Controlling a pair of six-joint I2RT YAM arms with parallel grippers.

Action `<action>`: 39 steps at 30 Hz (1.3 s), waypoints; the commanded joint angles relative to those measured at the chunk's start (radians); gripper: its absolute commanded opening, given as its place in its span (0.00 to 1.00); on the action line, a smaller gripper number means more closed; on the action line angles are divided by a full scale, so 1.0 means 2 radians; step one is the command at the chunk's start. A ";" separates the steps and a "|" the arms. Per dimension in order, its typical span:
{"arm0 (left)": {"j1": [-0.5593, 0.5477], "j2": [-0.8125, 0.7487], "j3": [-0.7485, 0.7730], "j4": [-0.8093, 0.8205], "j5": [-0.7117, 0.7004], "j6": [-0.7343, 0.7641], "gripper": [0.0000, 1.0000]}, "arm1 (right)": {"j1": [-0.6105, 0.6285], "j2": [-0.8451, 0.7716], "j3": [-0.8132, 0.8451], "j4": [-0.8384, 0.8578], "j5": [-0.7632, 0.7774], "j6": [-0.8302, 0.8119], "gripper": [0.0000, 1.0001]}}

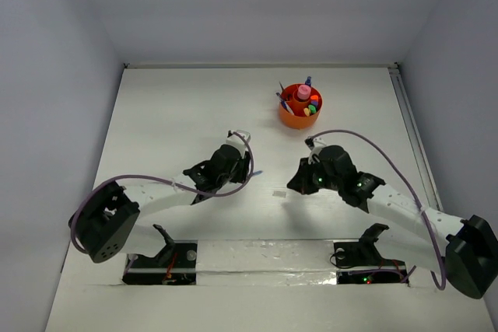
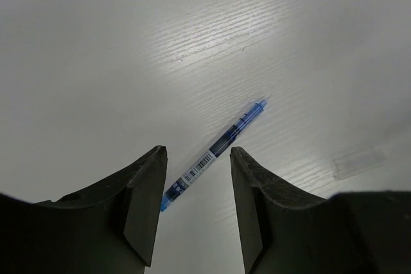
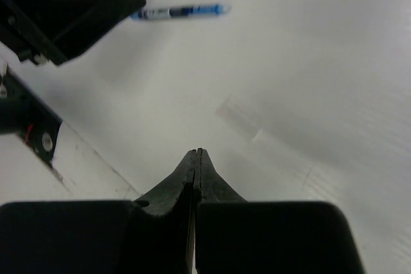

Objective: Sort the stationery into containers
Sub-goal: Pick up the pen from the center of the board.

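A thin blue pen lies flat on the white table, slanting between the fingers of my left gripper. That gripper is open and hovers over the pen without touching it. The pen also shows in the right wrist view, and its tip sticks out beside the left gripper in the top view. My right gripper is shut and empty, low over bare table. The round orange tub stands at the back right and holds a pink tube, pens and highlighters. My left gripper and right gripper are well short of the tub.
A small clear plastic cap lies on the table between the two grippers; it also shows in the right wrist view and the top view. White walls enclose the table on three sides. The arm bases are at the near edge.
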 commanded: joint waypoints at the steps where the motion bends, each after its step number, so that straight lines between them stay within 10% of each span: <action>1: 0.000 0.013 0.027 0.006 0.005 0.017 0.41 | 0.025 -0.002 -0.013 -0.018 -0.031 0.029 0.00; 30: 0.000 0.086 0.043 -0.021 0.024 0.000 0.40 | 0.034 0.026 -0.030 -0.001 -0.054 0.032 0.05; 39: -0.004 0.102 0.048 -0.029 0.025 -0.004 0.14 | 0.039 0.080 -0.027 0.010 -0.057 0.035 0.14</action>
